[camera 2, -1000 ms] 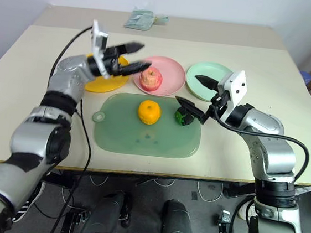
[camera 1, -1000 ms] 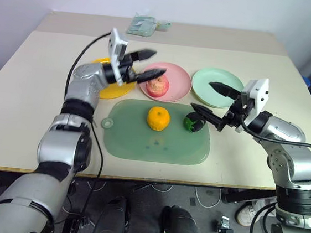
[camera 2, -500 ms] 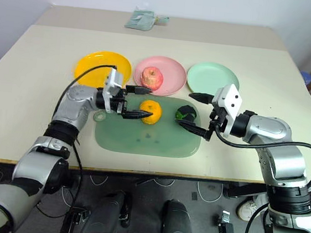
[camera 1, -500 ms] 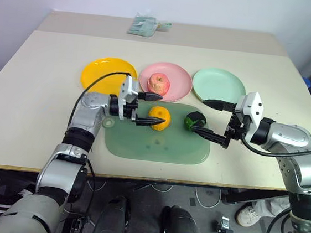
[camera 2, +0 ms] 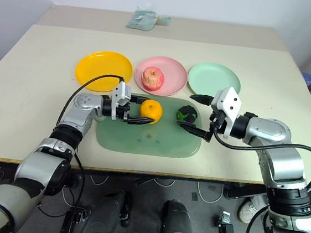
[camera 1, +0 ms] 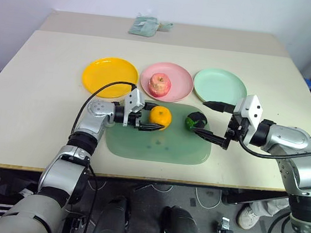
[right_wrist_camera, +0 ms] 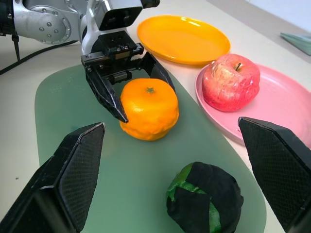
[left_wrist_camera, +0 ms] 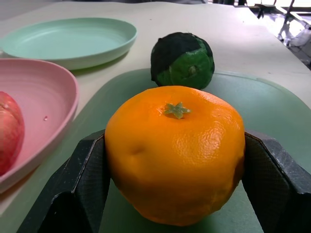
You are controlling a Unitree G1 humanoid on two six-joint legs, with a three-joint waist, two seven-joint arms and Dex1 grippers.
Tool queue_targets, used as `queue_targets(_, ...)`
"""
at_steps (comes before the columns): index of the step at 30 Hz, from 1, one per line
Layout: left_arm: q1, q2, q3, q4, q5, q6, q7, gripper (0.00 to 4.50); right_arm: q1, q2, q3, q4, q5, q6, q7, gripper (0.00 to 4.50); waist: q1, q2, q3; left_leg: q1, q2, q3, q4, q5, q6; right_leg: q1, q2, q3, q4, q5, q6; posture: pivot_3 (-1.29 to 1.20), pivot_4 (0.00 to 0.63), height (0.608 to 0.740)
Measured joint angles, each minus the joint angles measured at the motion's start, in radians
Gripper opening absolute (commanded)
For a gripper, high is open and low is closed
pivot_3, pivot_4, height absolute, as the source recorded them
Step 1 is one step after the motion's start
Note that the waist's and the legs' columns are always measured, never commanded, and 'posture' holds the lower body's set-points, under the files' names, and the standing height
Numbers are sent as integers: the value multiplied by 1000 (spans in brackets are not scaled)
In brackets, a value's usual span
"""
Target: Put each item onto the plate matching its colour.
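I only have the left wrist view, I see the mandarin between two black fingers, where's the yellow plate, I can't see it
Observer: The yellow plate sits at the robot's left end of the plate row, beside the pink plate. It has nothing on it.
Operator: What's the right gripper doing?
Observer: The right gripper is open, its fingers higher than the green fruit on the mat.
Operator: Is my left gripper actually closed on the mandarin?
Observer: Yes. In the right wrist view the left gripper has both fingers against the mandarin, which rests on the mat.
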Motion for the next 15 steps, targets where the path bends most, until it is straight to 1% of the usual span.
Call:
queue_targets(2,13,16,35,-61,-45,64,15,3324,-3,11,0,3,1,-1,-6,4500,-1,0,0,0,0,0,0,0,0,0,0,0,0,0,0,0,150,740)
queue_targets(4,38,57,89,-146,-102,143,39,3324,-12,40,-8,7,10,-1,-27,4500,-11,0,0,0,1,-2,-1,0,0,-1,0,0,1,0,0,0,150,740)
queue_targets(7,76,129,212,-264,-190,237,124,3324,-53,94,-14,24,2,-14,-80,4500,-25,0,0,0,2,-3,-1,0,0,-1,1,0,1,0,0,0,150,740)
queue_targets(9,77,159,272,-291,-208,245,204,3324,-93,145,-12,51,-19,-33,-131,4500,-23,0,0,1,2,-3,-1,0,0,0,1,0,1,0,0,0,150,740)
queue_targets(11,72,176,291,-262,-178,218,303,3324,-134,209,-2,81,-33,-47,-180,4500,-19,0,0,1,1,-3,0,0,0,1,1,0,1,0,0,0,150,740)
queue_targets(12,60,181,292,-217,-147,200,368,3324,-157,244,4,94,-34,-47,-201,4500,-16,0,0,1,1,-2,0,0,0,1,1,0,1,0,0,0,150,740)
queue_targets(15,12,181,296,-65,-85,166,541,3324,-193,284,34,109,-33,-45,-215,4500,-1,0,0,0,1,0,0,0,0,0,1,0,1,0,0,0,150,740)
